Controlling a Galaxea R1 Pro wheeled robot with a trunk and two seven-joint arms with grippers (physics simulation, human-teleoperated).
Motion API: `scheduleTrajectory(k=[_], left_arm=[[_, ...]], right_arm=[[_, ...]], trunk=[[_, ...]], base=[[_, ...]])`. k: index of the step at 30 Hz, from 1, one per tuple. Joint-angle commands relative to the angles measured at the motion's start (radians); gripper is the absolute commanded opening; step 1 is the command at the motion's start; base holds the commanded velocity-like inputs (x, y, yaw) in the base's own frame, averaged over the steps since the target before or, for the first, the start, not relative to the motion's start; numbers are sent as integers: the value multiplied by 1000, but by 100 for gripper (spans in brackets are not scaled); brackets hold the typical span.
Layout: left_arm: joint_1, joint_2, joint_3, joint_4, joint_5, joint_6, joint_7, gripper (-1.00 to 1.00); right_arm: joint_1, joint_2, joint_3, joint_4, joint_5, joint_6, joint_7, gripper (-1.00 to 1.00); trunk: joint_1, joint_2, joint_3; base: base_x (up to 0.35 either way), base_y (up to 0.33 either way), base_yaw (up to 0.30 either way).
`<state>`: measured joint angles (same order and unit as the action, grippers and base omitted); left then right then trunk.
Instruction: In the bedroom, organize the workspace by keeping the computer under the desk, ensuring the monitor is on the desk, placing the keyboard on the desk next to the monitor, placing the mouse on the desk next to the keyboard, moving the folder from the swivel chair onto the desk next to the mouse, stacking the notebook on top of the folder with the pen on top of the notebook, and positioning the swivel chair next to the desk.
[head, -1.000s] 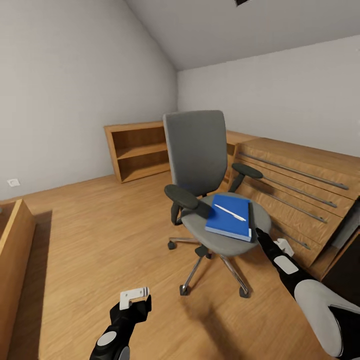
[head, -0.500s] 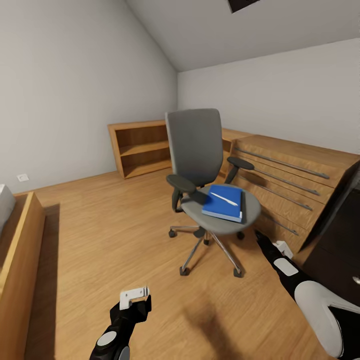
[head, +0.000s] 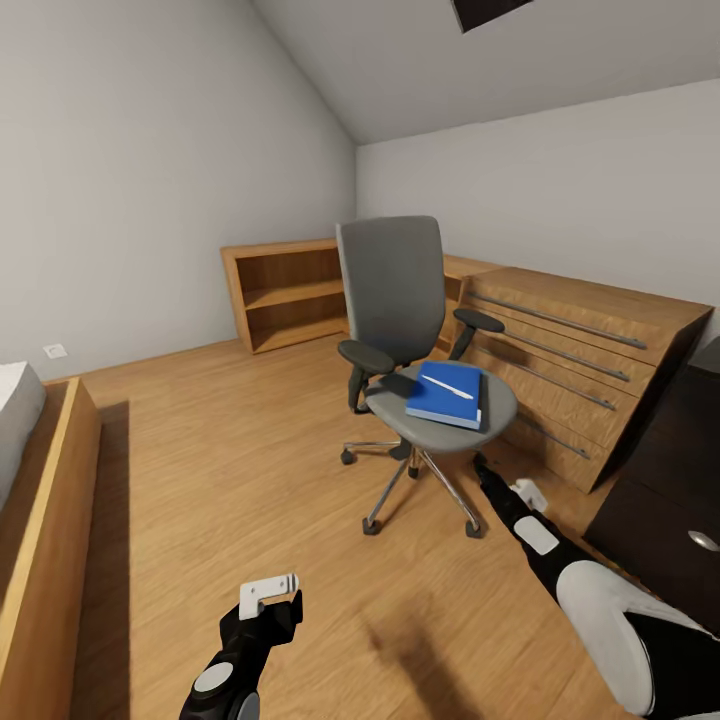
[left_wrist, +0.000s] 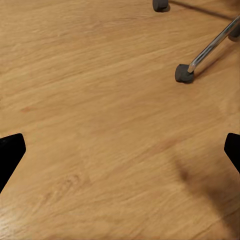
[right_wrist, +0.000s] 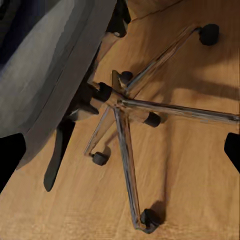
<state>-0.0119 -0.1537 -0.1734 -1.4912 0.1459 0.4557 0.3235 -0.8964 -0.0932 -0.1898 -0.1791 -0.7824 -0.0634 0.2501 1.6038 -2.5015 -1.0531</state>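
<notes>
The blue folder (head: 445, 394) lies on the swivel chair (head: 405, 330) seat, a pen (head: 447, 387) on top, ahead of the right claw (head: 481, 466); both claws, left (head: 270, 594) included, spread wide, holding nothing.

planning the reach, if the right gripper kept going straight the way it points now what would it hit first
Judging by the right wrist view, probably the swivel chair: its chrome base and seat edge lie ahead of the right gripper. Depth is unclear; a slightly lower line could meet the floor first.

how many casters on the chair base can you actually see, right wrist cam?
4 on the swivel chair: one at the far leg's end, one near the hub, one by the seat's edge, one nearest the camera. A fifth may sit hidden under the seat.
</notes>
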Motion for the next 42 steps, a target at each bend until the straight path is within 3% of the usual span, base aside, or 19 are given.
scheduleTrajectory(k=[1,4,5,8,9,12,16,25,42], left_arm=[[0,0,-2,-1,11,3,9,100],[0,0,-2,-1,11,3,9,100],[-1,0,-2,-1,11,3,9,100],[0,0,-2,-1,11,3,9,100],[-1,0,-2,-1,11,3,9,100],[-1,0,-2,-1,11,3,9,100],[0,0,-2,-1,10,3,9,100],[-1,0,-3,-1,10,3,8,100],[-1,0,-3,0,10,3,8,100]], right_arm=[[-1,16,-6,2,9,-2,7,100],[0,35,-6,3,30,-2,10,100],[6,61,-7,3,44,-2,15,100],[11,85,-7,3,50,-2,17,100],[14,111,-6,4,53,-1,18,100],[22,131,-5,4,62,0,18,100],[25,148,-5,4,104,2,19,100],[27,154,-5,3,129,2,31,100],[27,149,-5,0,132,1,32,100]], trunk=[[0,0,-1],[0,0,-1],[0,0,-1],[0,0,-1],[0,0,-1],[0,0,-1],[0,0,-1],[0,0,-1],[0,0,-1]], base=[[-2,1,0],[0,0,0],[0,0,0],[0,0,0],[0,0,0],[0,0,0],[71,0,0],[193,0,0],[171,0,0]])
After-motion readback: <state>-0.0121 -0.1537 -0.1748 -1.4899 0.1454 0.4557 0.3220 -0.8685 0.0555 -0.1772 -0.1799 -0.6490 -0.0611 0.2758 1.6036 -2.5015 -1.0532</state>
